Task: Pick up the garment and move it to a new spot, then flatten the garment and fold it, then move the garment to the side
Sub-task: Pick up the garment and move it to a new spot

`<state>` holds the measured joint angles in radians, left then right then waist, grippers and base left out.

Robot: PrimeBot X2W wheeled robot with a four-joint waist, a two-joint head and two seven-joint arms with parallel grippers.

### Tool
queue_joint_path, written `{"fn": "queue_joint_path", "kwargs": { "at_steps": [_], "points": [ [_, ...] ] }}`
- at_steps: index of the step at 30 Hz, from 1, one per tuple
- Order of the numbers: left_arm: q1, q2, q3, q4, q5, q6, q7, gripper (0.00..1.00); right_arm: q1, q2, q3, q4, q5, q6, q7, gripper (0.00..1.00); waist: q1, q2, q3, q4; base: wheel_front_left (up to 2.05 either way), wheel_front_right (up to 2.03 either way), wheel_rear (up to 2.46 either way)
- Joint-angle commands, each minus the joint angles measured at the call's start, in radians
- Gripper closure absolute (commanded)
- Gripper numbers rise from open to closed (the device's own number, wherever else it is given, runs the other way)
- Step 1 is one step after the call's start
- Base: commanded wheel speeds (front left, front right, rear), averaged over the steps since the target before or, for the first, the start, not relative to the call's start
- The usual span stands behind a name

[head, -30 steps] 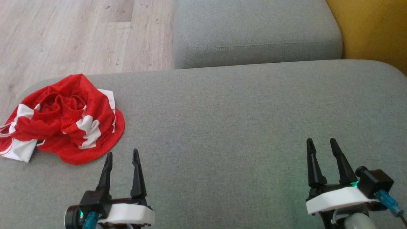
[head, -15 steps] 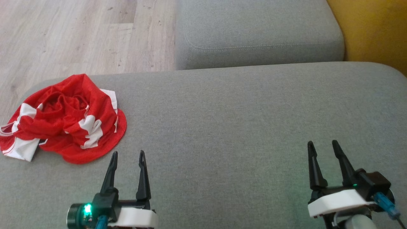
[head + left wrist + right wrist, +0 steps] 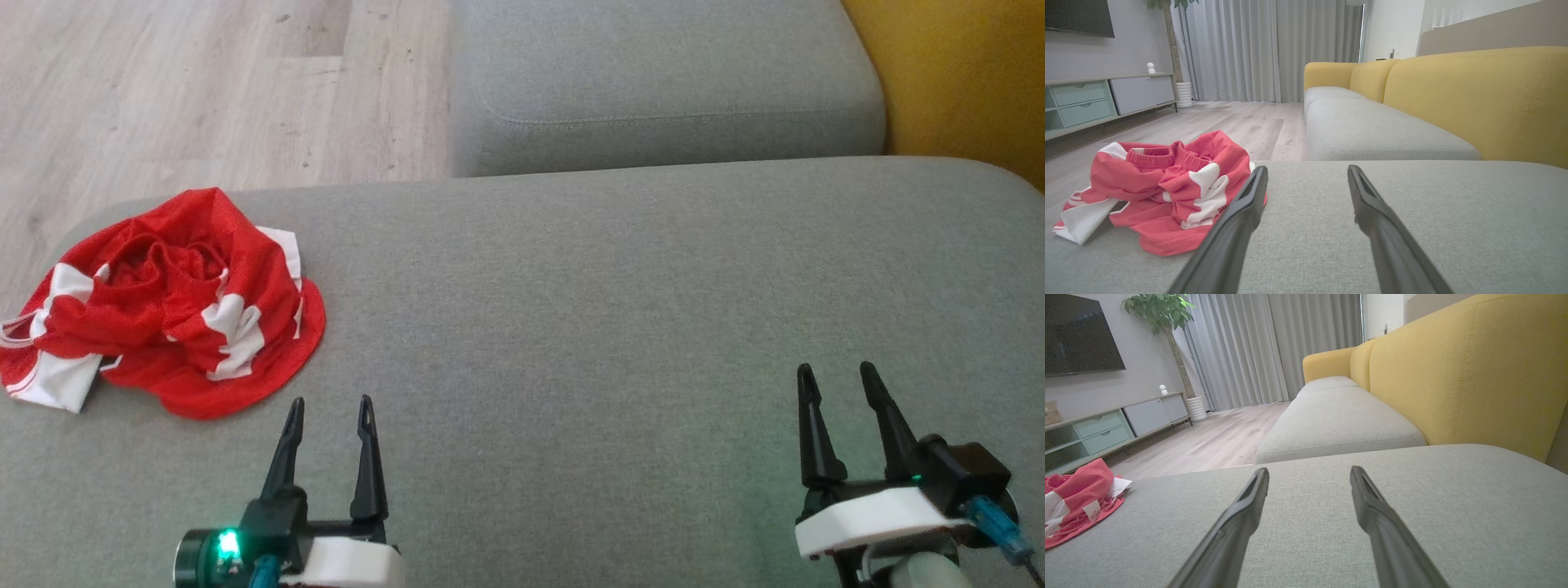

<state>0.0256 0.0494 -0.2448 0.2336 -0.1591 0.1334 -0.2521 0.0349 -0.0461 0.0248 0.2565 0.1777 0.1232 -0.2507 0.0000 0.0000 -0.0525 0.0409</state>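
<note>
A wide grey sofa seat [image 3: 571, 327], its yellow backrest [image 3: 963, 73] cut off at right, carries a crumpled red-and-white garment [image 3: 163, 310] at its left edge, shape lost in folds, with the left gripper [image 3: 331, 401] near it and the right gripper [image 3: 837, 368] well apart, both parted and empty.

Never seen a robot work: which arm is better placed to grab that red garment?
Probably the left. The left tool, open, sits just short of the crumpled garment, while the right tool, also open, is far across the grey cushion.

Garment [image 3: 1081, 484] partly beyond right wrist view's edge
</note>
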Motion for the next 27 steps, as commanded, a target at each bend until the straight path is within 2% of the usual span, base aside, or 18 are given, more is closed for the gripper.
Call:
{"fn": "queue_joint_path", "kwargs": {
  "at_steps": [1, 7, 13, 21, 27],
  "points": [
    [-0.035, 0.001, 0.026, -0.023, 0.006, 0.006, -0.010, 0.00, -0.019, -0.004, 0.020, -0.030, 0.009, 0.008, -0.011, 0.00, 0.0000, 0.0000, -0.002, 0.005, 0.00, 0.00, 0.00],
    [-0.054, 0.001, 0.043, -0.002, 0.026, -0.008, -0.010, 0.00, -0.003, -0.004, 0.025, -0.036, 0.013, 0.008, -0.011, 0.00, 0.0000, 0.0000, 0.001, 0.083, 0.00, 0.00, 0.00],
    [-0.075, 0.001, 0.058, 0.004, 0.037, -0.014, -0.010, 0.00, 0.000, -0.004, 0.033, -0.044, 0.009, 0.008, -0.011, 0.00, 0.0000, 0.0000, 0.016, 0.245, 0.00, 0.00, 0.00],
    [-0.075, 0.001, 0.084, -0.009, 0.047, 0.004, -0.010, 0.00, -0.025, -0.004, 0.054, -0.050, -0.007, 0.008, -0.011, 0.00, 0.0000, 0.0000, 0.037, 0.443, 0.00, 0.00, 0.00],
    [-0.030, 0.001, 0.122, -0.082, 0.033, 0.056, -0.010, 0.00, -0.067, -0.004, 0.104, -0.034, -0.024, 0.008, -0.011, 0.00, 0.0000, 0.0000, 0.077, 0.473, 0.00, 0.00, 0.00]
  ]
}}
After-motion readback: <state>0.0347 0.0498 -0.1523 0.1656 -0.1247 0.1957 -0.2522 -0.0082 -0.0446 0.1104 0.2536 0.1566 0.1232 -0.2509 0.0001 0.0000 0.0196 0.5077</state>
